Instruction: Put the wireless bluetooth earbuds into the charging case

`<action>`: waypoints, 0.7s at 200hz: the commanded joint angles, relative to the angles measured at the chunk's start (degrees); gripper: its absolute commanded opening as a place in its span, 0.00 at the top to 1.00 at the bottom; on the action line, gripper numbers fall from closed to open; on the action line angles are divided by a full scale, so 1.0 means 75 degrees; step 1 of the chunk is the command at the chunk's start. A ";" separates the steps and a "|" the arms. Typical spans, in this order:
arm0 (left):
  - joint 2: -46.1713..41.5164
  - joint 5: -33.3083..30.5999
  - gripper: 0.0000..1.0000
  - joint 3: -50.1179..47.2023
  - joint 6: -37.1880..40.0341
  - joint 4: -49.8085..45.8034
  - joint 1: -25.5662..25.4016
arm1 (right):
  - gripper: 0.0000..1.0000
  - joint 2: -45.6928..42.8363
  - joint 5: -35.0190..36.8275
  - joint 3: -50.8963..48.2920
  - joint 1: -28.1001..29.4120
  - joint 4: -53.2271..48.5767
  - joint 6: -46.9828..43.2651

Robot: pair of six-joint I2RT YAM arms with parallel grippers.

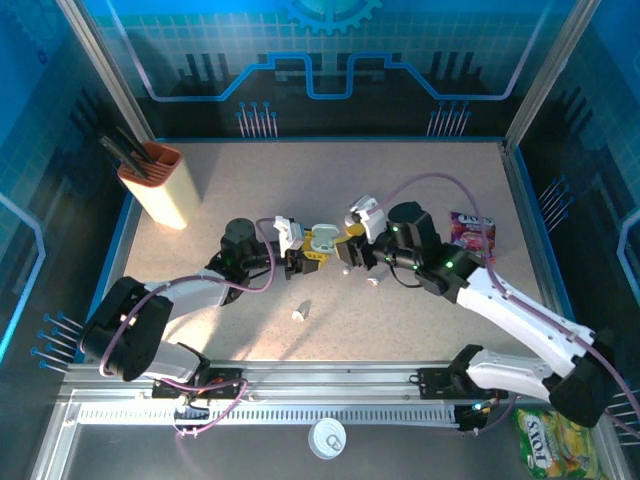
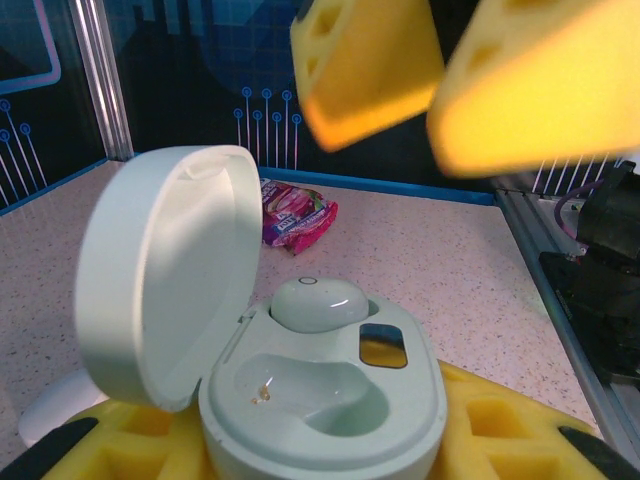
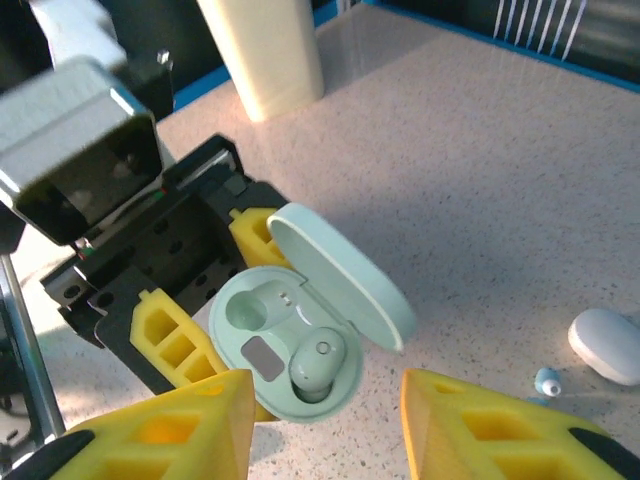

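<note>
My left gripper (image 1: 300, 258) is shut on the pale green charging case (image 1: 322, 240), whose lid (image 2: 165, 275) stands open. One pale green earbud (image 2: 318, 300) sits in the far slot (image 3: 318, 365). The near slot (image 2: 300, 395) is empty. My right gripper (image 1: 352, 250) hovers just above and beside the case, open, with nothing between its yellow fingers (image 3: 165, 430). Three small white pieces (image 1: 300, 312) (image 1: 375, 281) lie loose on the table. In the right wrist view a rounded white piece (image 3: 608, 345) and a tiny blue-tipped bit (image 3: 547, 380) lie to the right.
A cream knife block with black-handled knives stands at the back left. A pink snack packet (image 1: 470, 228) lies at the right, behind the right arm. A yellow-green packet (image 1: 548, 445) and a white round cap (image 1: 327, 437) lie beyond the table's near rail.
</note>
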 commanded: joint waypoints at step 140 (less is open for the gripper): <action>-0.0166 -0.0266 0.63 -0.0651 -0.0901 0.1733 0.0685 | 0.63 0.3352 -0.0304 -0.0818 -0.0773 0.0456 0.4556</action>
